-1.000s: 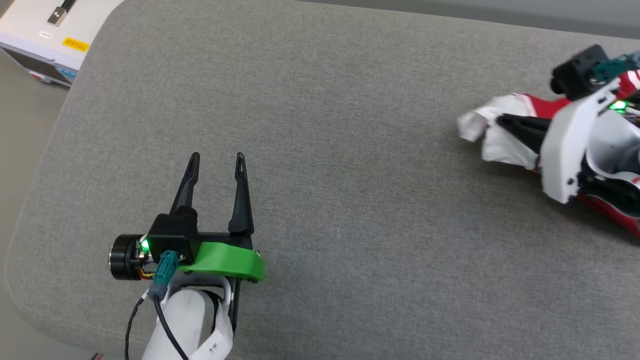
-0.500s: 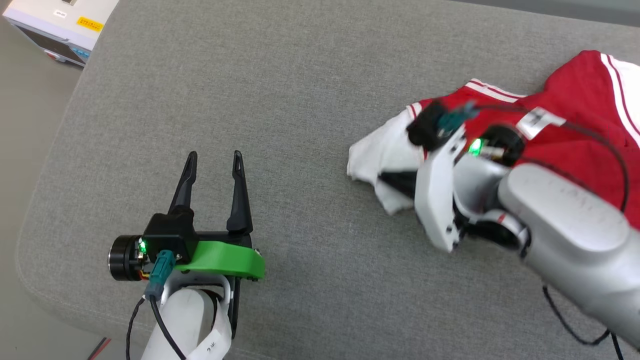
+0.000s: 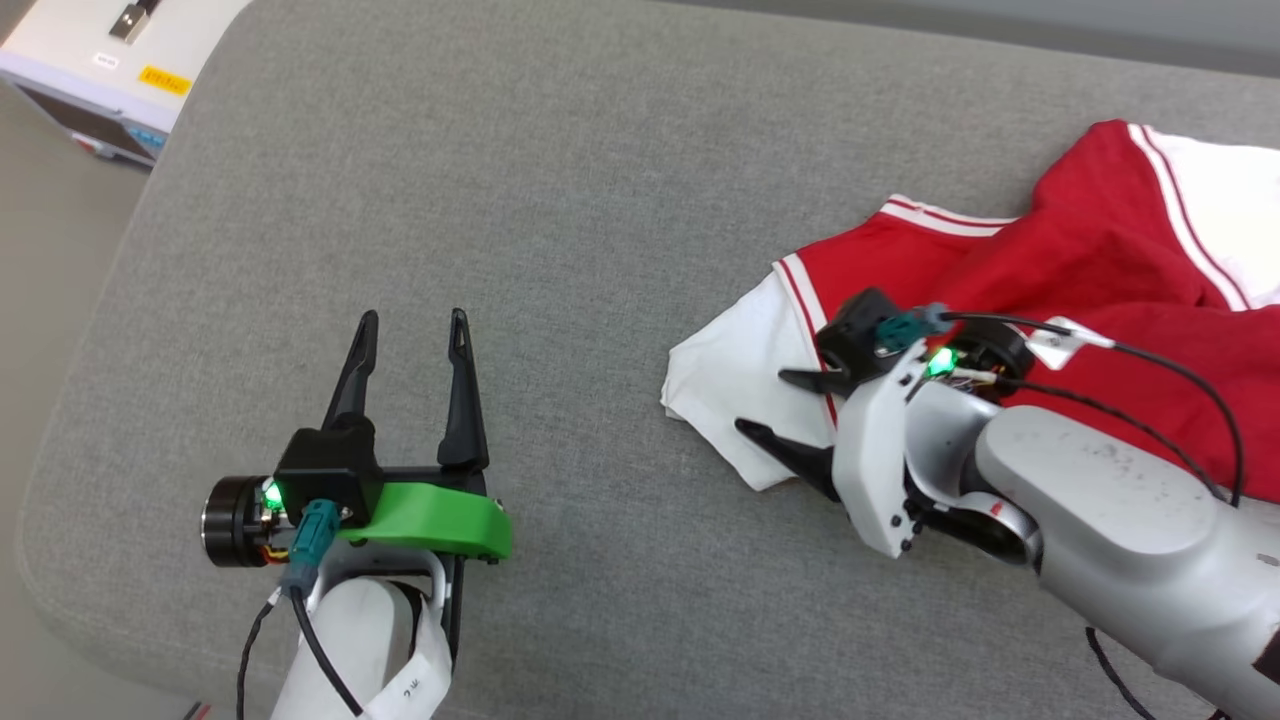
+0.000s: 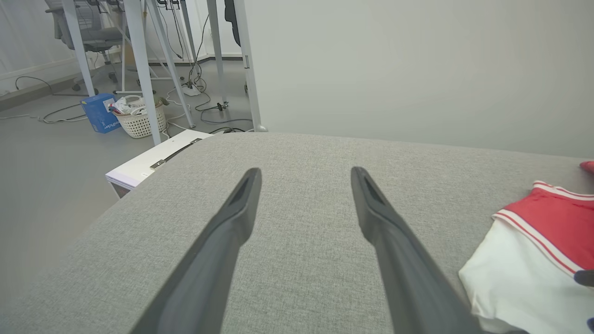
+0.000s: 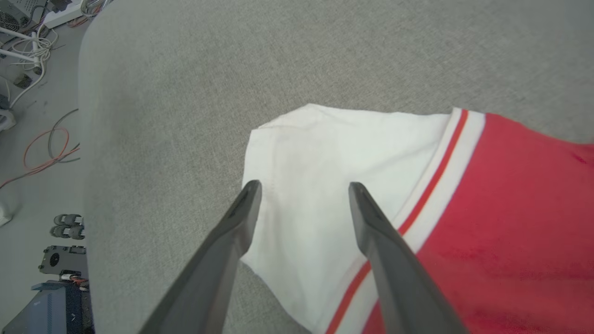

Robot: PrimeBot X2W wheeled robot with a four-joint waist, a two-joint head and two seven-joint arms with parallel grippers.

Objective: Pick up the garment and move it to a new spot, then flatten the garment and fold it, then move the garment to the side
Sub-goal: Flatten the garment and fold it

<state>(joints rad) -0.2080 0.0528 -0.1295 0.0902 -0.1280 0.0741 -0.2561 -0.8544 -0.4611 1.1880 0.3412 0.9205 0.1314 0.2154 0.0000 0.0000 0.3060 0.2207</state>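
The garment (image 3: 1080,260), a red jersey with white sleeves and striped trim, lies rumpled on the grey cushioned surface (image 3: 600,200) at the right. One white sleeve (image 5: 334,153) spreads toward the middle. Over that sleeve hovers my right gripper (image 3: 772,400), open, its fingers (image 5: 232,236) apart with nothing between them. At the lower left my left gripper (image 3: 412,322) stands open above bare cushion, far from the shirt. In the left wrist view the sleeve (image 4: 519,273) shows at the right edge beside the left gripper (image 4: 304,174).
A white box-like device (image 3: 90,80) sits beyond the cushion's far-left corner. The cushion's rounded edge runs along the left (image 3: 60,420). Table legs, cables and a basket (image 4: 139,116) stand on the floor past the cushion.
My right gripper has opened and let go of the white sleeve, which now lies flat on the cushion. The shirt came leftward with it. The left arm stays where it was.
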